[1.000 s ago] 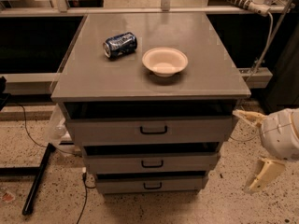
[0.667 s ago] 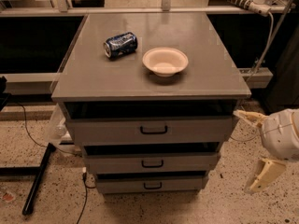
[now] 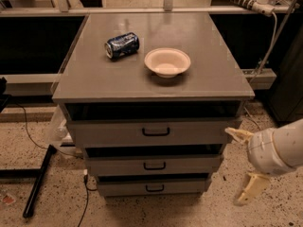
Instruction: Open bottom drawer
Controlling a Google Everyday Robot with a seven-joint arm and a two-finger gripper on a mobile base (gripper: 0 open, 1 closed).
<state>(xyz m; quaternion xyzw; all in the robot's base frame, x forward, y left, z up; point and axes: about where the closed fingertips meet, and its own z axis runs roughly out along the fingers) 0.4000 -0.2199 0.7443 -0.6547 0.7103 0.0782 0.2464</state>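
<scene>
A grey cabinet (image 3: 151, 86) holds three stacked drawers. The bottom drawer (image 3: 154, 187) has the narrowest, shortest front and a small black bar handle (image 3: 155, 188); its front stands shut, close to the floor. The middle drawer (image 3: 154, 165) and the top drawer (image 3: 151, 132) sit above it. My gripper (image 3: 244, 167) is at the right of the cabinet, level with the middle drawer, apart from all the drawers. Its two cream fingers (image 3: 249, 189) are spread wide and hold nothing.
A blue soda can (image 3: 122, 44) lies on its side on the cabinet top beside a cream bowl (image 3: 167, 62). A black stand leg (image 3: 39, 179) and cables lie on the speckled floor at left. A power strip (image 3: 246, 1) and cable hang at back right.
</scene>
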